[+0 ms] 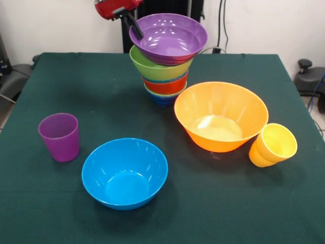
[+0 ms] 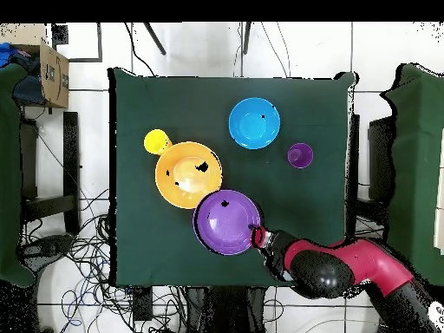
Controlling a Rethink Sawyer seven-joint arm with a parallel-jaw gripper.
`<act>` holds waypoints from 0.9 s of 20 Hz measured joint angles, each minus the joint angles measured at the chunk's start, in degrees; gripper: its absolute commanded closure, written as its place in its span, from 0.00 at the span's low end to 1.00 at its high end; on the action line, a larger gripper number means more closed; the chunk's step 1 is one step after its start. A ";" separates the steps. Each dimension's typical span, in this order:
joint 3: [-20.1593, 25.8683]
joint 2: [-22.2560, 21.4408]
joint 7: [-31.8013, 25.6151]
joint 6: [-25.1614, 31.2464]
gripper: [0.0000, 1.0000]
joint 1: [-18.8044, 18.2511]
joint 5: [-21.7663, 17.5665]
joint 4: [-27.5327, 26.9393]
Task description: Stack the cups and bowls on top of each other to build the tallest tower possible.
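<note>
While fingers (image 1: 138, 30) touch its rim, purple bowl (image 1: 170, 38) tops the tower (image 1: 165, 76).

A lab: cloth-covered table (image 1: 76, 81), tangled floor cables (image 2: 78, 251), tiled floor.

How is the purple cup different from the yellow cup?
The purple cup stands upright, while the yellow cup is tilted and leans away from the big orange bowl. The purple cup has straight sides, while the yellow cup has a bulging bottom half. Both are small, empty, and not on the tower.
</note>
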 measured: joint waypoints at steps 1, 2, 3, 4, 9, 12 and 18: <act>-0.05 0.16 0.00 -0.01 1.00 0.00 -0.46 -0.01; -0.11 0.42 0.00 0.00 1.00 -0.01 -1.02 0.00; -0.12 0.69 0.00 0.00 1.00 0.00 -1.50 -0.01; -0.16 0.85 0.00 0.00 1.00 -0.01 -1.77 0.00; -0.25 1.61 0.00 0.00 1.00 -0.01 -2.82 -0.01; -0.33 2.14 0.00 0.00 1.00 -0.01 -2.93 -0.02; -0.51 2.70 0.00 0.00 1.00 -0.01 -3.01 -0.02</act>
